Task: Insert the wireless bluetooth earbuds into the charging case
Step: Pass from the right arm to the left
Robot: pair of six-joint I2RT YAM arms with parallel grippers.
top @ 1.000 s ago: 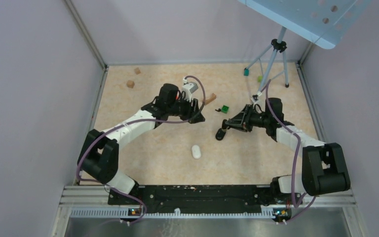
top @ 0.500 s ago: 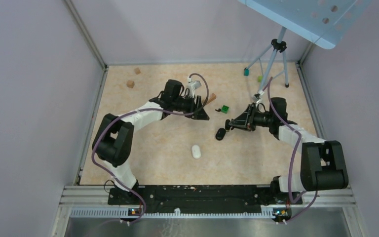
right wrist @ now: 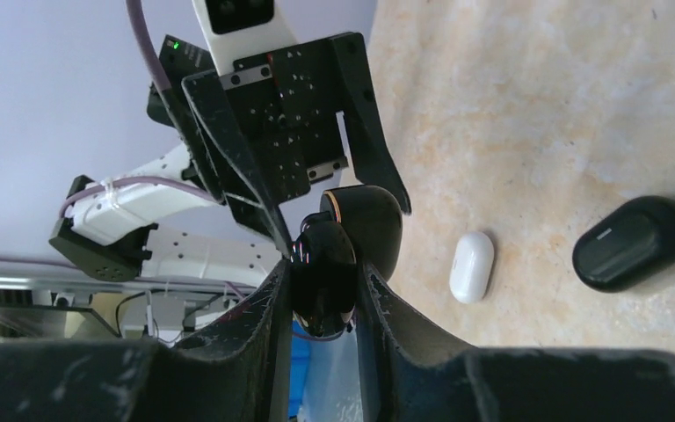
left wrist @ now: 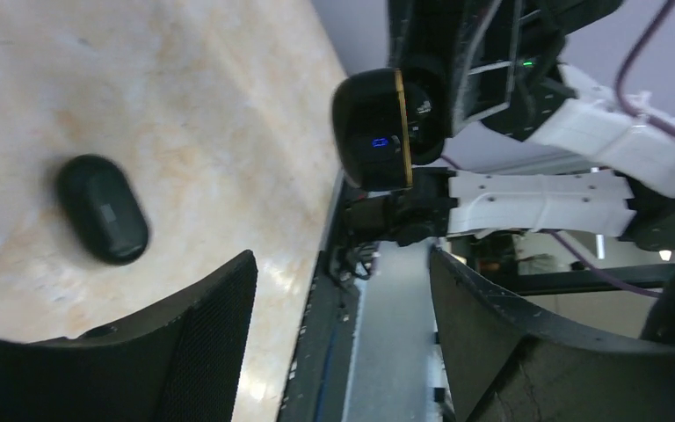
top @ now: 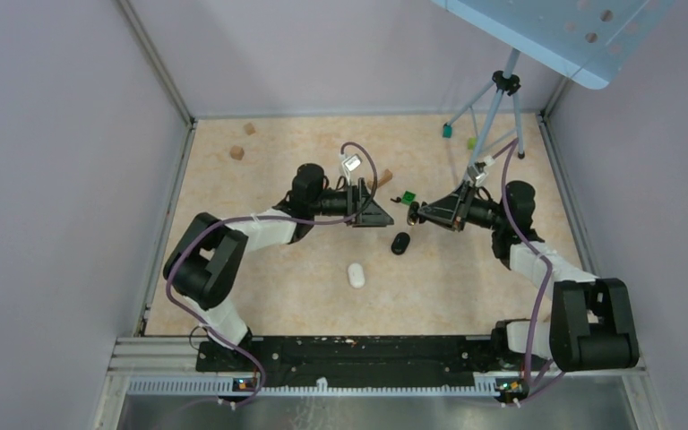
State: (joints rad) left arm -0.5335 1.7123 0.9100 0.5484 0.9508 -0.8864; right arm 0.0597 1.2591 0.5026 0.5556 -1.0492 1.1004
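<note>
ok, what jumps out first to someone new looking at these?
First, the right gripper, clamped on a glossy black piece with a gold ring and blue light, held up facing the open left gripper mid-table. Nearer the table's front edge, a black oval case and a white case lie flat.

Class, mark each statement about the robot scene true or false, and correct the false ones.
1. The right hand grips a black gold-banded piece above the table. True.
2. The left hand is shut on the white pod. False: the left hand is open and holds nothing; the white pod lies alone on the table.
3. A black oval pod lies on the table, ungripped. True.
4. The white pod touches the black oval pod. False: they lie apart, with bare table between them.
</note>
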